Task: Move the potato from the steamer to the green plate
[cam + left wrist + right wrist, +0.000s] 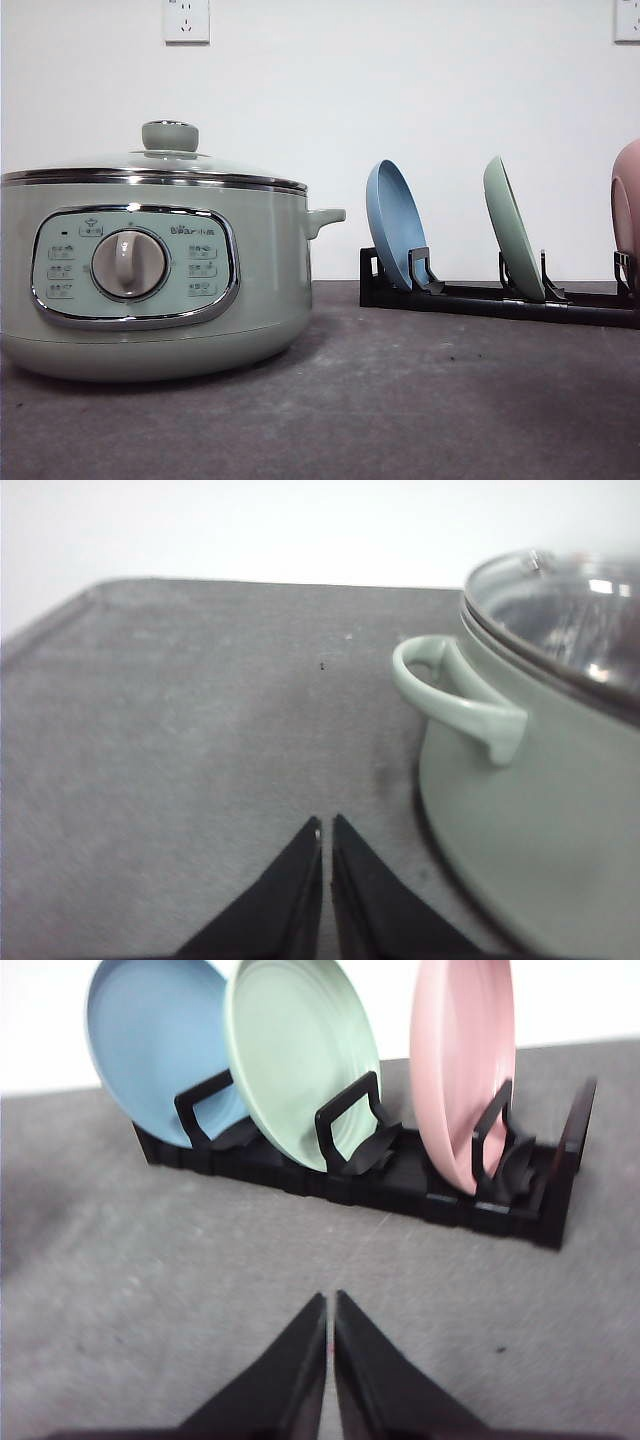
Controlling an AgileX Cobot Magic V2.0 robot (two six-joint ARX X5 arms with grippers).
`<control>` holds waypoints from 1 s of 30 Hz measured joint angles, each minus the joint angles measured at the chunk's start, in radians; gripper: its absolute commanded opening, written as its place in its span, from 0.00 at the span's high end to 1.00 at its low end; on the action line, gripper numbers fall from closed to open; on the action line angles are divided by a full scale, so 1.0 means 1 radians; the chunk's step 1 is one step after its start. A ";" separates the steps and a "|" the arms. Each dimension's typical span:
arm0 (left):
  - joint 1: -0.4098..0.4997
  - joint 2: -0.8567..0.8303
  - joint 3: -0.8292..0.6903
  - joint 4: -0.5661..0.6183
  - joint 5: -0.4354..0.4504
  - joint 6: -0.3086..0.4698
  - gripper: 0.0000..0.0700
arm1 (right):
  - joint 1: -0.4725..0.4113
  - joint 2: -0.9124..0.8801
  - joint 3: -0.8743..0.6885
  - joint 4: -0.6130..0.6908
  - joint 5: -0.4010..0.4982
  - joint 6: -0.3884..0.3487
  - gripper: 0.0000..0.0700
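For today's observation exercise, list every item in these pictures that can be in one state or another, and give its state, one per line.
steamer: closed, glass lid seated on its rim.
blue plate: standing on edge in the black rack.
green plate: standing on edge in the rack, between blue and pink.
pink plate: standing on edge in the rack.
left tool: shut, empty, beside the steamer's handle.
right tool: shut, empty, facing the rack.

A plain white wall point(400, 90) stands behind the scene, evenly and softly lit. Two white power sockets sit high on it, one point(186, 20) toward the left and another point(627, 20) at the right edge. Below, a dark grey, matte table point(400, 400) runs back to the wall.
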 measured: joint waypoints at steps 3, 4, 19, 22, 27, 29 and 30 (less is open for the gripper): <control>0.000 0.000 0.000 0.000 0.000 -0.125 0.99 | 0.000 0.000 0.000 -0.001 0.000 0.063 1.00; 0.000 0.000 0.000 0.000 0.000 -0.160 0.99 | 0.000 0.000 0.000 -0.001 0.000 0.080 1.00; 0.000 0.012 0.093 -0.039 0.056 -0.392 0.99 | 0.000 0.000 0.064 -0.019 -0.053 0.222 1.00; 0.000 0.038 0.157 -0.046 0.056 -0.399 0.99 | 0.000 0.005 0.136 -0.012 -0.052 0.225 1.00; 0.000 0.113 0.275 -0.058 0.057 -0.395 0.99 | 0.000 0.062 0.246 -0.012 -0.049 0.223 1.00; 0.000 0.156 0.335 -0.073 0.066 -0.381 0.99 | 0.000 0.103 0.299 -0.012 -0.050 0.216 1.00; 0.000 0.179 0.364 -0.083 0.079 -0.371 0.99 | 0.000 0.123 0.326 -0.013 -0.050 0.211 1.00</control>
